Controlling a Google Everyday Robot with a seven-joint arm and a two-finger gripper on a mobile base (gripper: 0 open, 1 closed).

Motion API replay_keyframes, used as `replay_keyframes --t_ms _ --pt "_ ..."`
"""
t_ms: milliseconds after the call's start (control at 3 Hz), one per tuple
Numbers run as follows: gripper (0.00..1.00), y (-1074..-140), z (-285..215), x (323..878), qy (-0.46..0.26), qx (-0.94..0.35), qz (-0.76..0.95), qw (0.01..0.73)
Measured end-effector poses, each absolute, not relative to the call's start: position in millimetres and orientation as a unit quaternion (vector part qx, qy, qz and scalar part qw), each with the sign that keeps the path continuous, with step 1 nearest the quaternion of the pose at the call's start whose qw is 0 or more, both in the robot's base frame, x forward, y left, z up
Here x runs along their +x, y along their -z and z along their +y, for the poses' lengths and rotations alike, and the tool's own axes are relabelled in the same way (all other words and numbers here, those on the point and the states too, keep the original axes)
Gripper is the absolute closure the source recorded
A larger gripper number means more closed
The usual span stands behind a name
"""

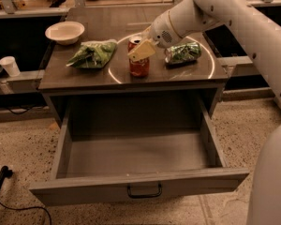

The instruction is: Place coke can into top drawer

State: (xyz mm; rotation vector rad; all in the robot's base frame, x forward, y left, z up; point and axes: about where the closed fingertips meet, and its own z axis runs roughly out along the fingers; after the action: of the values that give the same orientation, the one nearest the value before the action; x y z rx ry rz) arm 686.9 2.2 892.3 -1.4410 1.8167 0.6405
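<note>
Item 1: coke can (139, 67). Red, upright, silver top showing. It stands on the cabinet top (192, 75), between the claw's fingers and near the front edge. It is not in the drawer.

Item 2: claw (141, 52). It has a pale yellowish tip on a white wrist, carried by the white arm (243, 18) that comes in from the upper right of my view. The tip overlaps the can's upper side and rim. The claw is closing, but I cannot tell whether it touches the can.

Item 3: top drawer (84, 191). Grey, pulled fully out, below the claw and toward me, with its floor bare. A small dark handle (144, 191) sits at the middle of its front.

Item 4: green-patterned silver can (182, 53). It lies on its side just to the right of the claw in my view, partly behind the wrist and apart from the red can.

Item 5: green bag (93, 54). Crumpled, lying to the left of the claw at about the same depth, near but not touching the red can.

Item 6: white bowl (64, 32). Farther left of the claw and behind the bag, at the left edge of the top.

Item 7: white cup (9, 65). Well left of the claw, off the cabinet, on a low ledge.

Item 8: black cable (0, 186). On the speckled floor, far below and left of the claw.
</note>
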Motion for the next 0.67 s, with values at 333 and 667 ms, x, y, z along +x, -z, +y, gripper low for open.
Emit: replay_keyframes --t_ms 333,667 --pt "1.0 -895.5 4.0 682.3 -0.261 -0.565 0.691 0.369" --pt "1.0 -908.5 14.6 648.2 -0.306 -0.584 0.638 0.398"
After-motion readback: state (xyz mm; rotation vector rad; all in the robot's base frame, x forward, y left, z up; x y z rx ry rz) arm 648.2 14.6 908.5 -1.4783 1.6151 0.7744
